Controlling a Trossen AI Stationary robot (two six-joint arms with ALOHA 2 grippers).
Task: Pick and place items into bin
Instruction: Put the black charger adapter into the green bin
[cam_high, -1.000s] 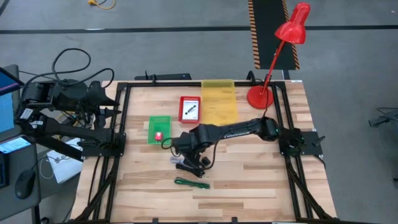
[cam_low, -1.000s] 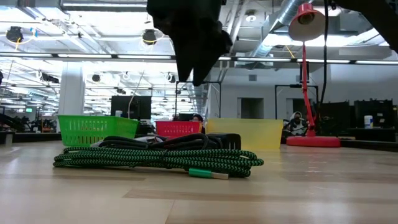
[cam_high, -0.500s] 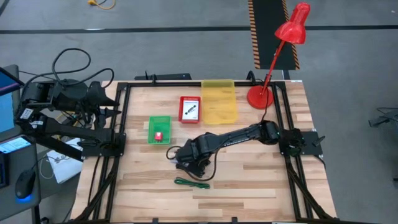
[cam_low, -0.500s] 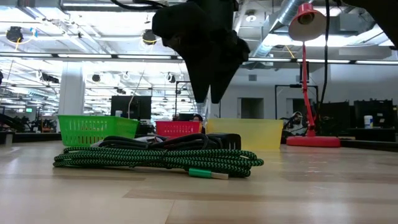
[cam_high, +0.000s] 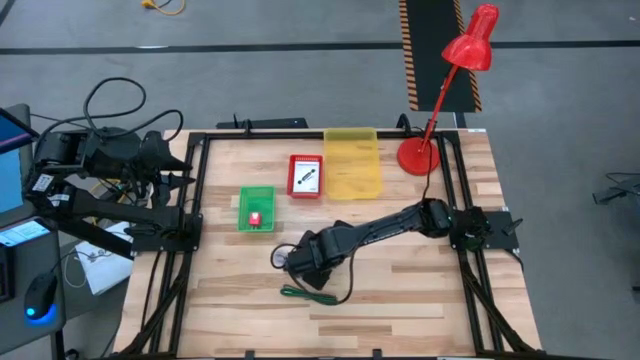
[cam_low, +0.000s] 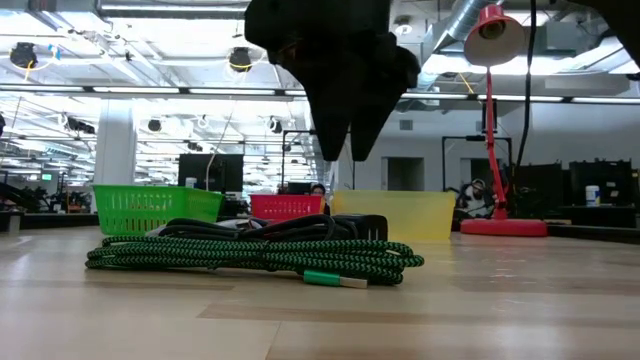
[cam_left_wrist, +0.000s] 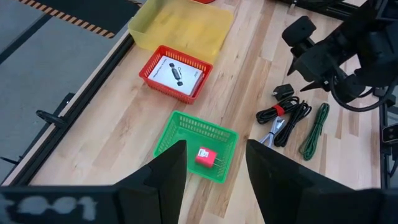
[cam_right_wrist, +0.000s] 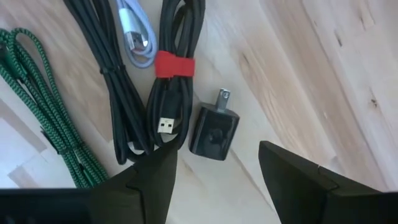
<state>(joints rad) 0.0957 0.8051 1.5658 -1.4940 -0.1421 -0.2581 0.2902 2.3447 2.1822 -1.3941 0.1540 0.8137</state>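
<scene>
From above, I see my right gripper (cam_high: 303, 262) stretched out over the middle of the wooden table (cam_high: 400, 290), covering the black cable bundle so that only the green braided cable (cam_high: 308, 295) shows just beyond it, nearer the table's front edge. Three bins sit farther back: a green basket (cam_high: 243, 208) holding a small red piece (cam_high: 255, 218), a red basket (cam_high: 306, 192) holding a white printed card (cam_high: 307, 176), and a yellow bin (cam_high: 352, 162). A red desk lamp (cam_high: 447, 85) stands at the back right corner. My left arm rests off the table's left side. From table height, the green braided cable (cam_low: 250, 256) lies coiled in front, with black cable behind it, and the right gripper (cam_low: 338, 150) hangs above them, fingers parted and holding nothing, not touching the pile. From the left wrist, my left gripper (cam_left_wrist: 211, 171) is partly open, framing the green basket (cam_left_wrist: 177, 144) with its red piece (cam_left_wrist: 204, 157); beyond lie the red basket (cam_left_wrist: 200, 87), the yellow bin (cam_left_wrist: 180, 26) and the cables. From the right wrist, I look straight down past open fingers (cam_right_wrist: 155, 177) at a black cable bundle (cam_right_wrist: 171, 74) tied with a red strap, a small black wall plug (cam_right_wrist: 214, 132) just beside it, a pale grey cable end (cam_right_wrist: 132, 40), and the green braided cable (cam_right_wrist: 43, 99) alongside.
</scene>
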